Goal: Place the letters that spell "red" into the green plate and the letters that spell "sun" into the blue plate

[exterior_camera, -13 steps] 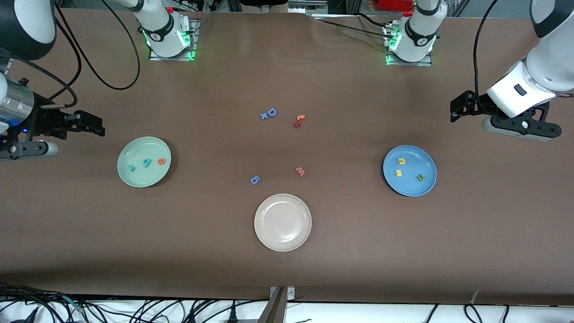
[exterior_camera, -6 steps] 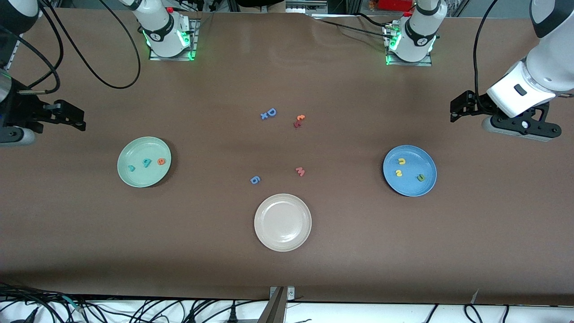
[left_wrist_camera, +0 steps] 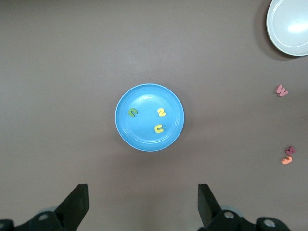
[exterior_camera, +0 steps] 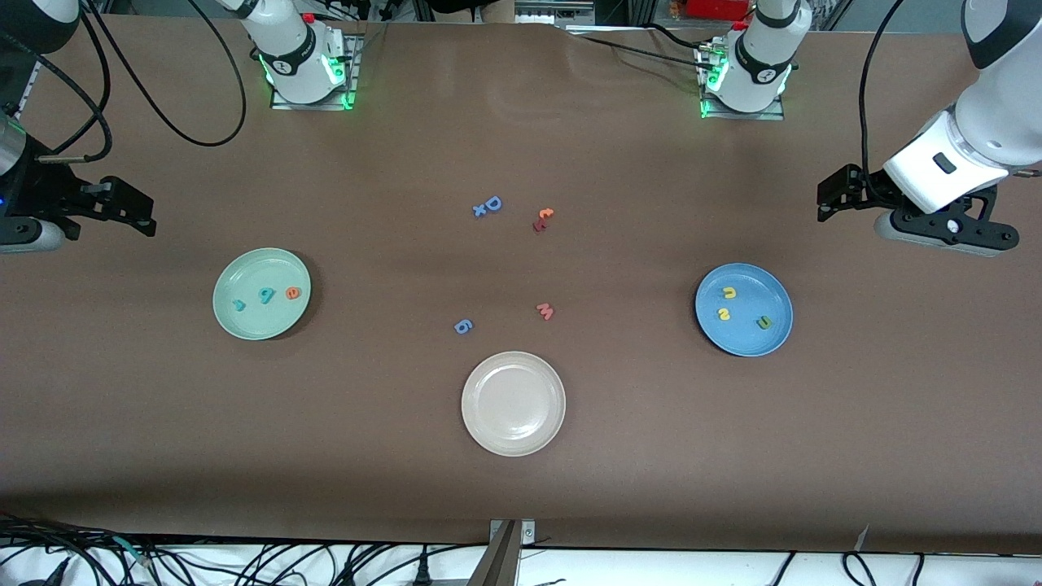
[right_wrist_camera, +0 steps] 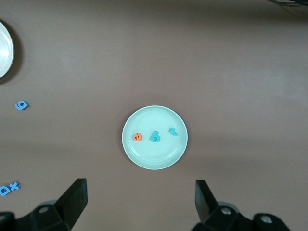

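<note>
The green plate (exterior_camera: 252,273) holds a teal "r" (exterior_camera: 238,305), a teal "d" (exterior_camera: 266,295) and an orange "e" (exterior_camera: 292,293). In the blue plate (exterior_camera: 757,285) lie a yellow "u" (exterior_camera: 729,292), a yellow "s" (exterior_camera: 723,312) and an olive "n" (exterior_camera: 763,322). My right gripper (exterior_camera: 145,213) hangs open and empty over bare table near the right arm's end, looking down on the green plate (right_wrist_camera: 154,156). My left gripper (exterior_camera: 824,203) hangs open and empty near the left arm's end, above the table beside the blue plate (left_wrist_camera: 144,139).
A cream plate (exterior_camera: 513,403) sits mid-table, nearest the front camera. Loose letters lie around the middle: a blue "g" (exterior_camera: 462,326), a pink "w" (exterior_camera: 545,310), a blue "D" with an "x" (exterior_camera: 488,205), and an orange "t" beside a dark red letter (exterior_camera: 543,218).
My right gripper has drawn back from the green plate toward the right arm's end of the table, then nearly stopped. The left arm and all letters have stayed put.
</note>
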Controlling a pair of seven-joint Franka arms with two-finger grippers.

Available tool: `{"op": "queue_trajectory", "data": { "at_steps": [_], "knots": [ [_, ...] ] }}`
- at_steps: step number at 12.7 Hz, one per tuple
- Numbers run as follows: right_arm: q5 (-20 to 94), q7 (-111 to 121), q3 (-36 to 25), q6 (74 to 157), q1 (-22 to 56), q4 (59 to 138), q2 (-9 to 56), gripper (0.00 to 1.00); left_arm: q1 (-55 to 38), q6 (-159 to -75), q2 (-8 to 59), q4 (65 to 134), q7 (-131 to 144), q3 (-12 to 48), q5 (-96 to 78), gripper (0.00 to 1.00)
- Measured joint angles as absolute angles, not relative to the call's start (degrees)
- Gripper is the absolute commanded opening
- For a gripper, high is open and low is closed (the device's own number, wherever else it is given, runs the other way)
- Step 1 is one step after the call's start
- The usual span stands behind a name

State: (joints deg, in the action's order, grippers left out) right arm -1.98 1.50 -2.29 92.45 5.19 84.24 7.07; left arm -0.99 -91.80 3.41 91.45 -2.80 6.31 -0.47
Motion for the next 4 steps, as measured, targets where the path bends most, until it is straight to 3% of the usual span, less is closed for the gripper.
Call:
{"op": "queue_trajectory", "data": {
  "at_steps": [4],
  "knots": [
    [-2.0, -2.9, -2.2, 92.5, 5.2, 84.4, 7.0, 0.99, -1.0, -91.8, 3.4, 91.5, -2.8, 6.3, -0.5, 1.00]
  ]
}}
